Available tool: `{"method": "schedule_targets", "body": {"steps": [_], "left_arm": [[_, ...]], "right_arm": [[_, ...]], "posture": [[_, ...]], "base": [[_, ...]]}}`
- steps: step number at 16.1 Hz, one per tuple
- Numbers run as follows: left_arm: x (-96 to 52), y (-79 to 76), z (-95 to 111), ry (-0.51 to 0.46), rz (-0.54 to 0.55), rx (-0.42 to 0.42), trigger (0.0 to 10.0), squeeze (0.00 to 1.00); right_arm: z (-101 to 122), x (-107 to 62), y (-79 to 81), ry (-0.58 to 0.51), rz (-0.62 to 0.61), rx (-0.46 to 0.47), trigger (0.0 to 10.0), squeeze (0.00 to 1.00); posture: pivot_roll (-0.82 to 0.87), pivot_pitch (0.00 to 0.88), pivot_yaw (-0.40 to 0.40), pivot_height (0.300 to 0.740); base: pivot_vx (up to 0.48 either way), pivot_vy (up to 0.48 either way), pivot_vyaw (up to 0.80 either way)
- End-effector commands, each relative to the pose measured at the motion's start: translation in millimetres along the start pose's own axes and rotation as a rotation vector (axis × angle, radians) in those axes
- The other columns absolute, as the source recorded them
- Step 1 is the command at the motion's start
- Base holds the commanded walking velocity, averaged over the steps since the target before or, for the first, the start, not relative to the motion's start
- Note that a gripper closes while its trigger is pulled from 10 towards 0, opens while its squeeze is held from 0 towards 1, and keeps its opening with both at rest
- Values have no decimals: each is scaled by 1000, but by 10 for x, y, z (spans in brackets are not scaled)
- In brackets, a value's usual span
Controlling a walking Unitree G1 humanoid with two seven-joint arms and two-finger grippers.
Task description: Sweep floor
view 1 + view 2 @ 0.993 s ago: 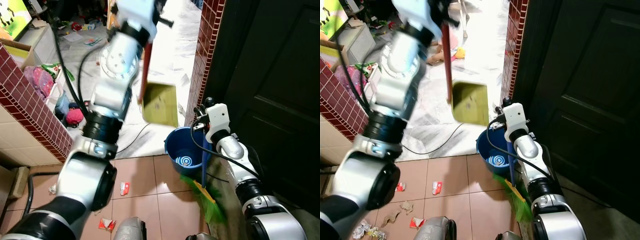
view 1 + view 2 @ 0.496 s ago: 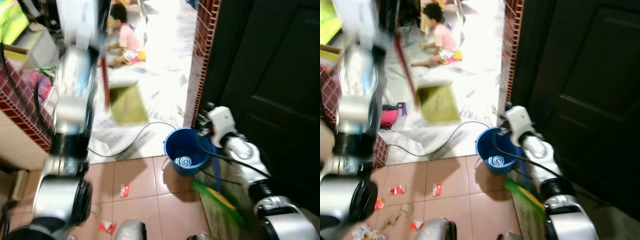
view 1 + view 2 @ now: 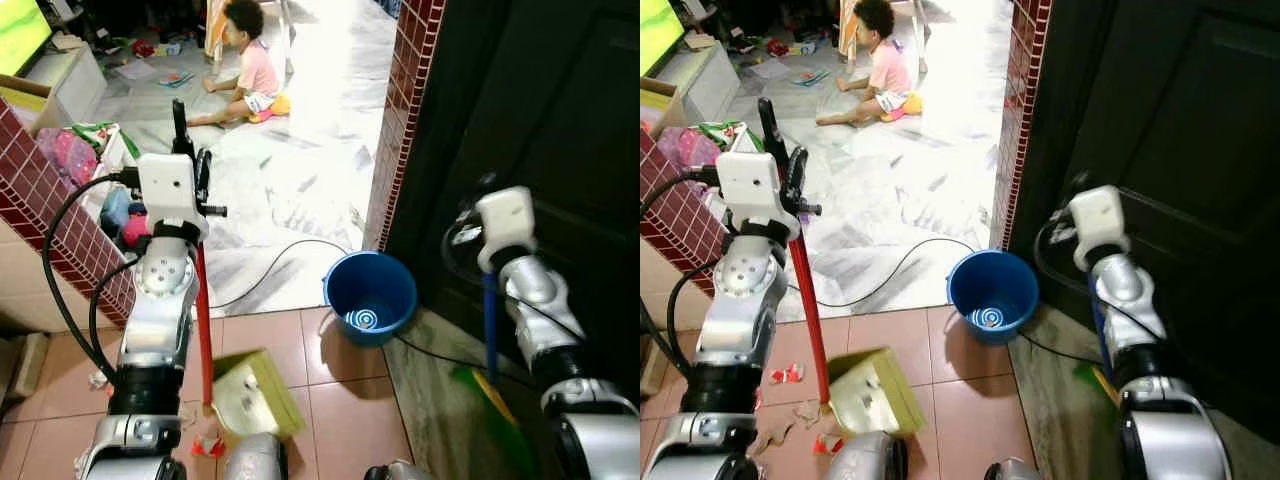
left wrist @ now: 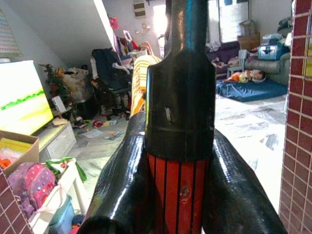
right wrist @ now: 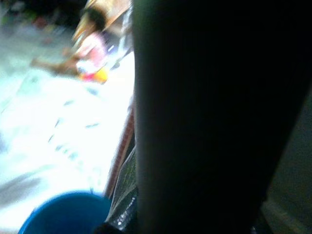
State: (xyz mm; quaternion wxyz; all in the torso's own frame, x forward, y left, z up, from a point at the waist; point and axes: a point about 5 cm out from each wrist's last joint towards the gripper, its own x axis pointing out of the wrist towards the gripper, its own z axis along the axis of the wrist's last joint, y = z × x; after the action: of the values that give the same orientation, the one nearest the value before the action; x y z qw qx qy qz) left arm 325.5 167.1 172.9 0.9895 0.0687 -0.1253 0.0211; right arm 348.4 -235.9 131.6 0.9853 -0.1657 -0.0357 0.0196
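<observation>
Left eye view showed the left gripper (image 3: 186,150) clamped on the dustpan's red handle (image 3: 203,320), the yellow-green dustpan (image 3: 252,395) lowered from mid-air to tiles at 6 o'clock, ready for litter; the right gripper (image 3: 490,280) gripped the broom (image 3: 489,330).

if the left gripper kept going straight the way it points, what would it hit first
Probably nothing nearby: the left gripper, shut on the red dustpan handle, points up and away over the marble floor. The way looks free, though depth is unclear.
</observation>
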Motion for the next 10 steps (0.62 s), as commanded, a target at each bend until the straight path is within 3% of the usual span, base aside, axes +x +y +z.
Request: {"method": "schedule_targets", "body": {"steps": [1, 7, 9, 10], "left_arm": [[-1, 26, 190, -91, 14, 18, 10000, 0], [-277, -191, 44, -23, 3, 5, 10000, 0], [-358, -268, 6, 3, -16, -12, 10000, 0], [-368, -278, 4, 6, -18, -13, 10000, 0]], "right_arm": [[277, 91, -54, -139, -34, 18, 10000, 0], [666, 209, 65, -337, -88, 155, 10000, 0], [712, 238, 152, -349, -82, 295, 10000, 0], [722, 244, 177, -352, -73, 321, 10000, 0]], "posture": [[42, 0, 13, 740], [61, 2, -3, 740], [65, 0, -4, 740], [65, 0, -4, 740]], "base": [[0, 0, 0], [0, 0, 0], [0, 0, 0], [0, 0, 0]]}}
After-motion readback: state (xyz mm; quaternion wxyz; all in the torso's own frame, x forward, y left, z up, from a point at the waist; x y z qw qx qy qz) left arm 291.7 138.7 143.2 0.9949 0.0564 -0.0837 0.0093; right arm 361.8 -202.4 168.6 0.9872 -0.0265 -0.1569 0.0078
